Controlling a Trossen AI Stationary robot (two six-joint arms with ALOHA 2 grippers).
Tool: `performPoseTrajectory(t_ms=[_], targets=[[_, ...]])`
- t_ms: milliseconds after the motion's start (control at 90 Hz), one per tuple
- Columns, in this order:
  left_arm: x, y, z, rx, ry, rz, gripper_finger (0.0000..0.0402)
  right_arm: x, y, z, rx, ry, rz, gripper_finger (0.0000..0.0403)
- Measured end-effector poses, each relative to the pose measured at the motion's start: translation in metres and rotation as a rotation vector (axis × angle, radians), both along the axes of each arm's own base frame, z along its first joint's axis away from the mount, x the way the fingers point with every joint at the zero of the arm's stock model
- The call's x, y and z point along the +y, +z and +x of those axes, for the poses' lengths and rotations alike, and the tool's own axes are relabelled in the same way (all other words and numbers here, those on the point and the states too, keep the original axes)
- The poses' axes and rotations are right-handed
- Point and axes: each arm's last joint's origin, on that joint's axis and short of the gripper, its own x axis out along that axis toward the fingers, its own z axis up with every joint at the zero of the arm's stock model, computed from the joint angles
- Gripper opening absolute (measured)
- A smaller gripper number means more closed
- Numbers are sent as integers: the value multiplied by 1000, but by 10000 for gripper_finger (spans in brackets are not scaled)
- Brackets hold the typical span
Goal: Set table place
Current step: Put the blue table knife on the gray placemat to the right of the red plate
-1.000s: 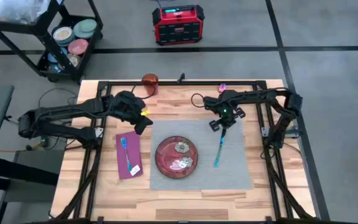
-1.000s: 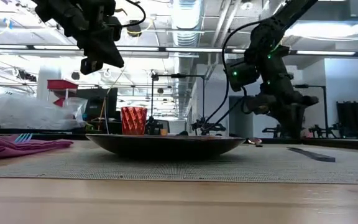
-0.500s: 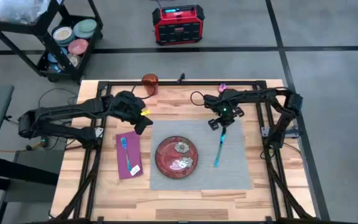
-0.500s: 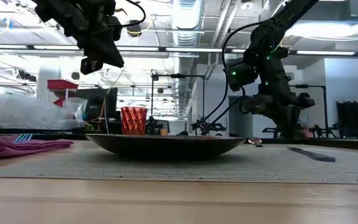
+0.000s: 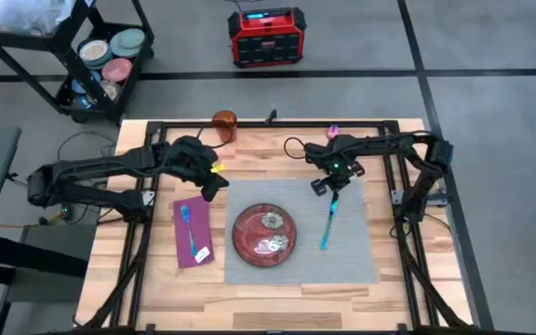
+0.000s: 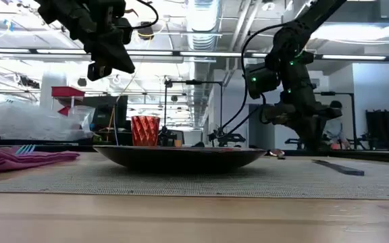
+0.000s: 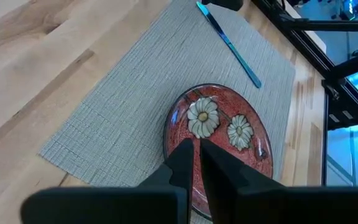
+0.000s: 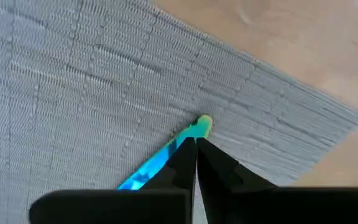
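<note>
No legible text, label, brand, number or sign on anything in any of the four views. The red case [image 5: 266, 35] on the floor beyond the table [image 5: 398, 284] carries a lit cyan strip along its top and a dark front panel, but any characters there are too small to read. A small white tag [image 5: 202, 253] lies at the near end of the purple napkin [image 5: 194, 234], and no print can be made out on it; the plate [image 7: 219, 146] bears only a pattern of pale flowers, no lettering.
</note>
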Motion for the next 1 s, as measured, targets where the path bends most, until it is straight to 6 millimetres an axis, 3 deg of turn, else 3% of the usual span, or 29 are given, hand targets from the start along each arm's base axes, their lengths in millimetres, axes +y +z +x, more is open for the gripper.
performPoseTrajectory(t_ms=[200,1000], targets=[[0,0,0,1,0,0,10,7,-10,-6,7,-17,43,0],[0,0,0,0,-14,17,10,23,-11,9,-79,2,51,0]])
